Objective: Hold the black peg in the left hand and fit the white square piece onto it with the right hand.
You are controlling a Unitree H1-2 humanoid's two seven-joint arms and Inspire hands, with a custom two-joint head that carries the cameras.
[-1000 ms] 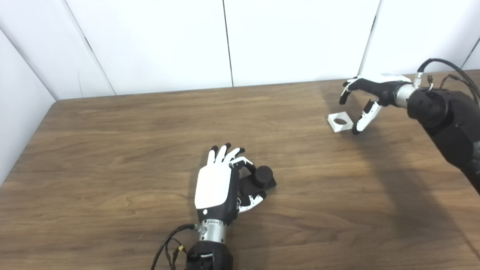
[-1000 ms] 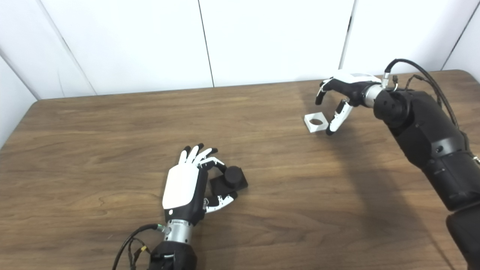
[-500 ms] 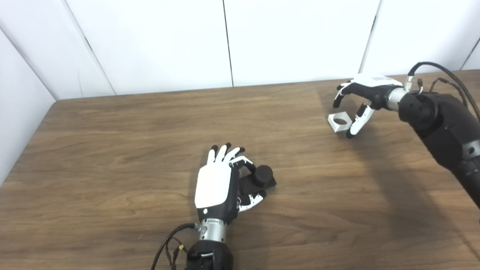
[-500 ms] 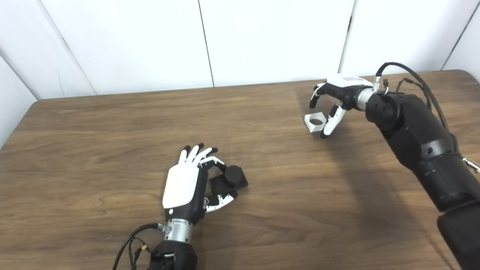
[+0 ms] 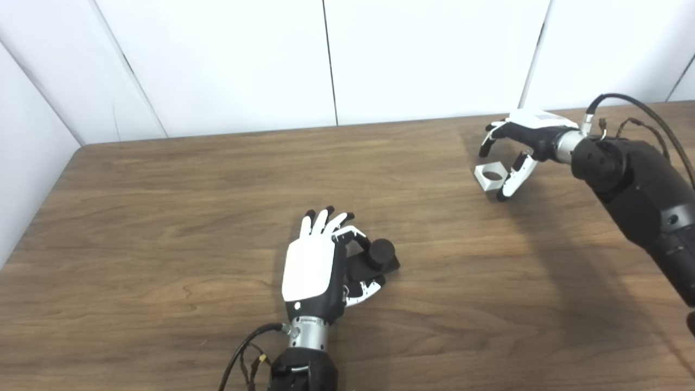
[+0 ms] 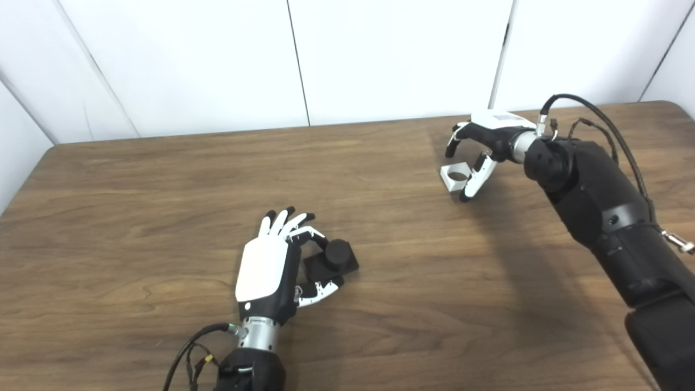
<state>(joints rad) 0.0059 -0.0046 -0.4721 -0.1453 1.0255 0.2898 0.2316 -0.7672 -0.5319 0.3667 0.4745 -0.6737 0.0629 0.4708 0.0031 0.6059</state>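
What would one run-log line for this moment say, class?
left hand: open beside black peg | right hand: open around white square piece | peg, piece: on table, apart

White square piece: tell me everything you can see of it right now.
The white square piece is a small, flat white block with a round hole through its middle, plastic by the look of it. It lies flat on the wooden table, far right, near the back edge. The right hand arches over it, fingers spread, thumb down beside its right edge; whether they touch cannot be told. It is not lifted, and sits well apart from the black peg.
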